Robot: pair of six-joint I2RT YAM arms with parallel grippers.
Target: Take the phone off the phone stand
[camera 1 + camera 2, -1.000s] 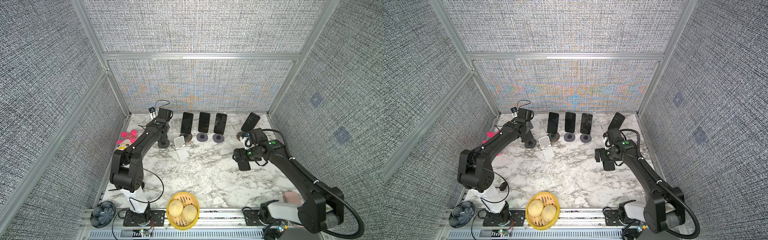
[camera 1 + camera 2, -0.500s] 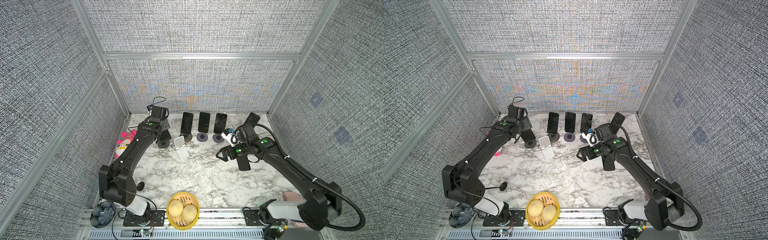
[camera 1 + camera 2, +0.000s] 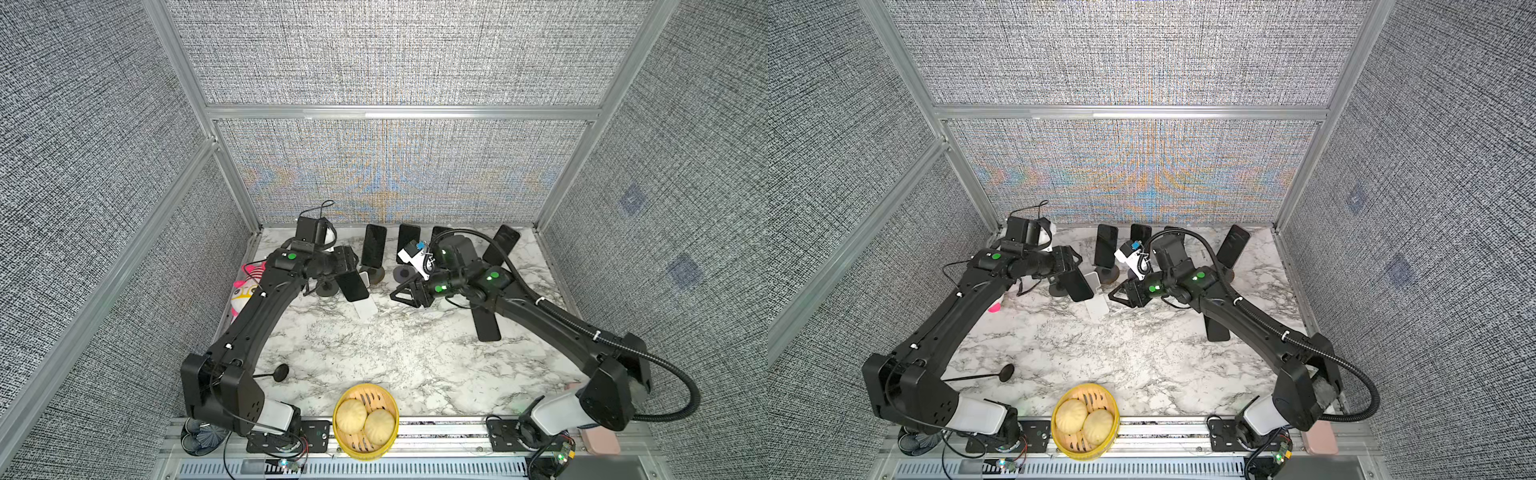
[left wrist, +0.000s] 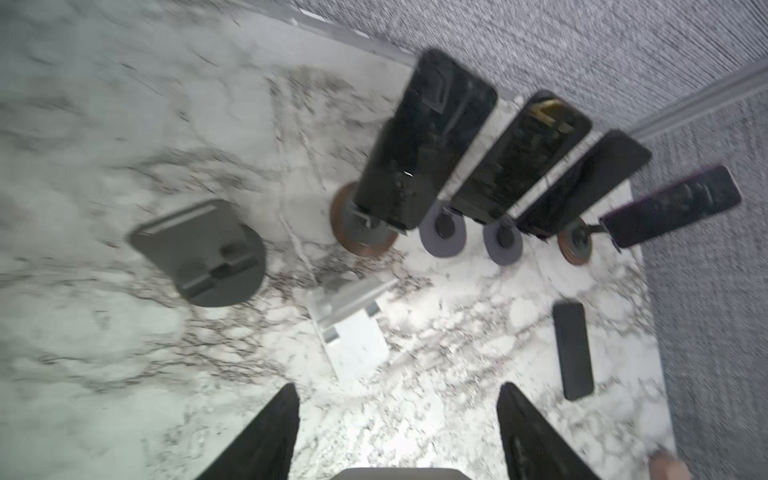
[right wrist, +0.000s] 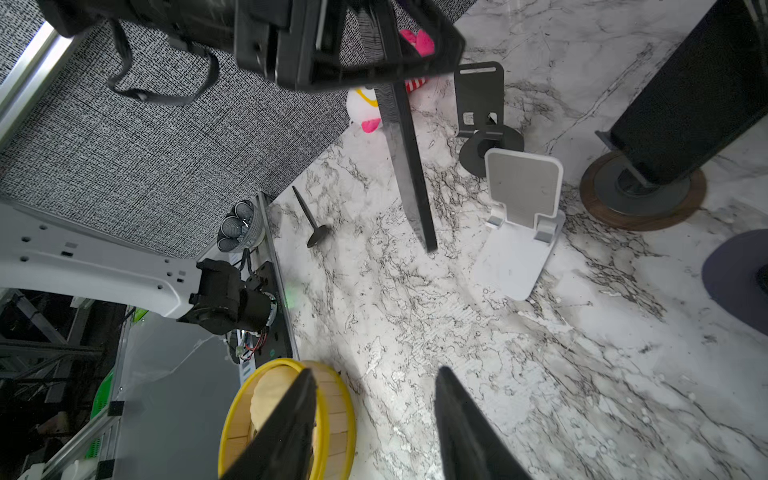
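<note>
My left gripper [image 3: 347, 261] is shut on a black phone [image 3: 354, 286], which hangs tilted in the air. In the right wrist view that phone [image 5: 409, 166] shows edge-on. Just left of it stands a dark grey phone stand [image 3: 326, 289], bare. The left wrist view shows this stand [image 4: 203, 253] with nothing on it, and marble between the left gripper's [image 4: 399, 386] fingers. My right gripper [image 3: 392, 296] hovers open over the marble right of the phone. Nothing is between its jaws in the right wrist view [image 5: 376, 370].
A bare white stand [image 3: 365, 307] sits under the held phone. Several more phones on stands [image 3: 373, 251] line the back wall. Another phone [image 3: 486, 324] lies flat under the right arm. At the front edge is a bun steamer [image 3: 365, 424], at the left a pink toy [image 3: 245, 286] and a black ladle [image 3: 278, 372].
The left gripper has swung forward and to the right with the phone, clear of the dark grey stand. The right gripper has moved left, away from the flat phone, and its jaws have narrowed.
</note>
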